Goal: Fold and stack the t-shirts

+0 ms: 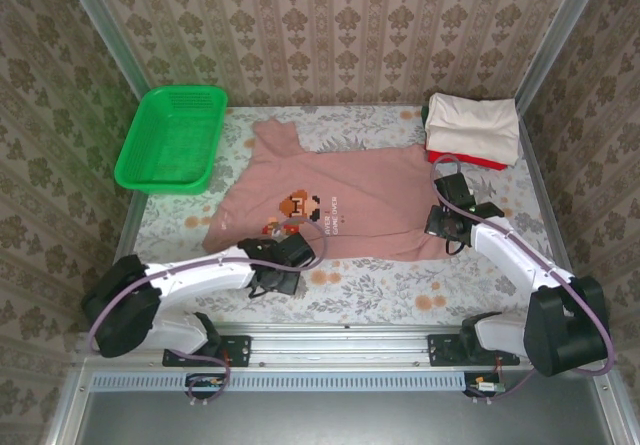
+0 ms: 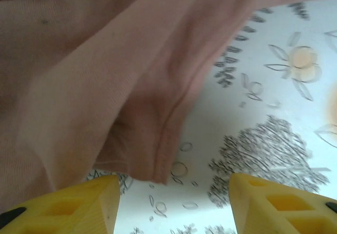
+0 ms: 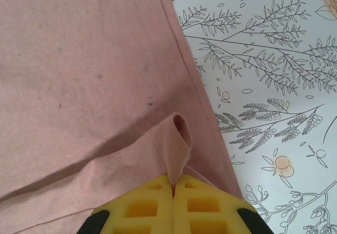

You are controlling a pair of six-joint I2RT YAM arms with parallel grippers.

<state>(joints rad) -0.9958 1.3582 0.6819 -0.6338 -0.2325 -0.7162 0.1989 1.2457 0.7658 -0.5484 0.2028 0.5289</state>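
Pinching a raised fold at the edge of the dusty-pink t-shirt [image 1: 340, 190], your right gripper [image 3: 172, 185] is clamped tight. Your left gripper [image 2: 174, 187] gapes wide at the near hem, holding nothing. The shirt lies spread mid-table, with the folded cream shirt [image 1: 472, 123] stacked at the far right.

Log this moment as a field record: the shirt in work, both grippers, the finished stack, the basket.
shirt in work: pink t-shirt, spread out, print up
left: left gripper open at the near hem
right: right gripper shut on a pinch of the shirt's edge
stack: cream folded shirt on red folded shirt, far right corner
basket: green mesh basket, far left
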